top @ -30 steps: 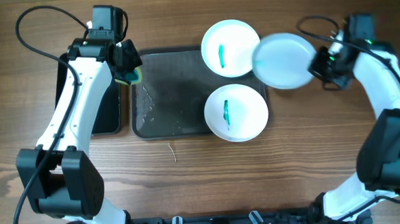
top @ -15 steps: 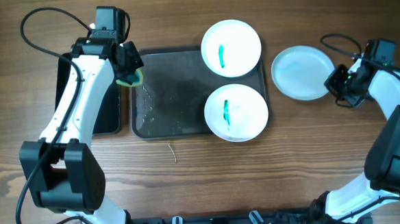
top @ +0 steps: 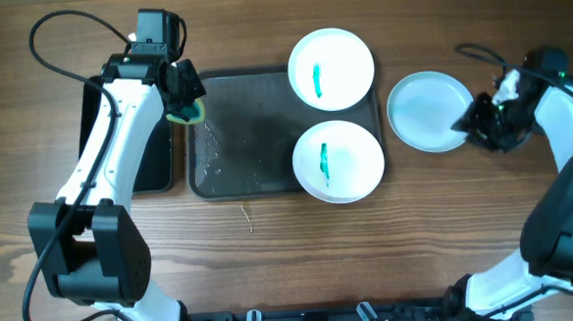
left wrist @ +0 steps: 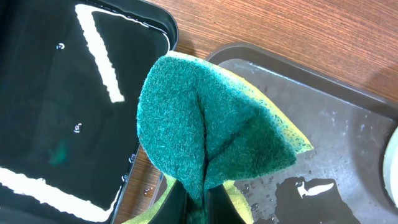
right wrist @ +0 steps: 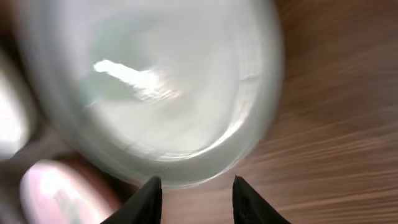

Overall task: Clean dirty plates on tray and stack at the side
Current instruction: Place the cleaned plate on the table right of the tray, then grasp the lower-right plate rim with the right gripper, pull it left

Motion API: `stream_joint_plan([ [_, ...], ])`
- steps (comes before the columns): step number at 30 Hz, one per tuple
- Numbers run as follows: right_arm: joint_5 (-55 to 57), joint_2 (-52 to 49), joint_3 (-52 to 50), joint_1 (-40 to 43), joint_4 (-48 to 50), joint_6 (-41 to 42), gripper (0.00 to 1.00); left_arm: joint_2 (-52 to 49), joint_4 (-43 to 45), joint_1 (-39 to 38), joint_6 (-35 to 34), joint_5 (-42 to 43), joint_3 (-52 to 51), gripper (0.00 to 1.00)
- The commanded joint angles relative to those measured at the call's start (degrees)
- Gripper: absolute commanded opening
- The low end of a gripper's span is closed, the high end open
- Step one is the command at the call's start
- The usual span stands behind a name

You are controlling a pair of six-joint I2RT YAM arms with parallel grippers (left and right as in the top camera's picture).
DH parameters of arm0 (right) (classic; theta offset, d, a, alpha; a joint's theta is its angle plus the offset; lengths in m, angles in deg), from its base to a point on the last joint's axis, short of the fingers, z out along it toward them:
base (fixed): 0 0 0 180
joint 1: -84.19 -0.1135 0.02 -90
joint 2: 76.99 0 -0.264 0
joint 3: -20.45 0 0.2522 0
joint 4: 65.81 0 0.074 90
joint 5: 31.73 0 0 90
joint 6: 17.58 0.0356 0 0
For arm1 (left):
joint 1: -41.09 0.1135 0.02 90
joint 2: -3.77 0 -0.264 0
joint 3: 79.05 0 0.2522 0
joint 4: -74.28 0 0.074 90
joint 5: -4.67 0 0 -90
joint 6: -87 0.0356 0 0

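Observation:
Two white plates with a teal smear lie on the right part of the dark grey tray (top: 256, 133): one at the back (top: 331, 68), one at the front (top: 338, 161). A third, plain plate (top: 424, 111) (right wrist: 155, 87) rests on the wood to the right of the tray. My right gripper (top: 473, 123) (right wrist: 196, 190) is at that plate's right rim, jaws open, with the rim just past the tips. Over the tray's back left corner (left wrist: 348, 118), my left gripper (top: 185, 107) (left wrist: 198, 204) is shut on a folded green and yellow cloth (left wrist: 211, 130).
A glossy black rectangular dish (top: 157, 157) (left wrist: 56, 112) lies left of the tray, partly under the left arm. Water drops wet the tray's left half. A small pale scrap (top: 247, 219) lies on the wood in front of the tray.
The right arm carried the plain plate from above the tray's right edge out to the table on the right, set it down and opened its jaws. The left arm barely moved.

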Motion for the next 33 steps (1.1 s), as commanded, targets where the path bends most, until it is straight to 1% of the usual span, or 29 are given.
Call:
stream_joint_plan([
  [1,-8.04,2.36,1.11,-5.51,-3.87,-6.86,0.36,-0.17,0.37,-0.31,0.52,0.09,0.09,0.04],
  [5,-7.69,2.34,-1.53,-11.91,-4.44,-6.95,0.36,-0.17,0.61,-0.31,0.52,0.09,0.09,0.04],
  [6,-6.45,2.34,-2.47,-13.49,-4.13,-5.95,0.34,-0.17,0.70,-0.31,0.52,0.09,0.09,0.04],
  [9,1.03,2.34,-5.14,-17.33,-2.21,0.48,0.32,-0.17,0.72,-0.31,0.52,0.09,0.09,0.04],
  [11,4.20,2.34,-7.34,-20.13,0.46,2.03,0.31,-0.17,0.76,-0.31,0.52,0.11,0.09,0.04],
  [17,4.28,2.34,-11.23,-25.70,8.35,1.46,0.31,-0.17,0.79,-0.31,0.52,0.09,0.09,0.04],
  [22,4.68,2.23,-12.70,-27.98,10.56,1.99,0.31,-0.17,0.76,-0.31,0.52,0.11,0.09,0.04],
  [25,4.98,1.86,-12.85,-28.09,10.10,2.01,0.27,-0.17,0.76,-0.31,0.52,0.09,0.09,0.04],
  [27,4.96,1.86,-12.85,-28.09,10.03,2.01,0.22,-0.17,0.76,-0.31,0.52,0.11,0.09,0.04],
  [28,4.96,1.86,-12.85,-28.09,10.05,2.03,0.18,-0.17,0.74,-0.31,0.55,0.11,0.09,0.04],
  [29,4.94,1.86,-12.85,-28.09,10.10,2.10,0.11,-0.17,0.76,-0.31,0.52,0.09,0.09,0.04],
  [30,4.94,1.86,-12.85,-28.20,10.12,2.47,0.07,-0.17,0.74,-0.31,0.55,0.09,0.09,0.04],
  [31,4.74,1.88,-12.83,-28.37,10.19,2.62,0.04,-0.17,0.74,-0.31,0.52,0.09,0.09,0.04],
  [33,2.93,1.88,-12.83,-29.18,11.06,3.39,0.04,-0.17,0.76,-0.31,0.52,0.09,0.09,0.04],
])
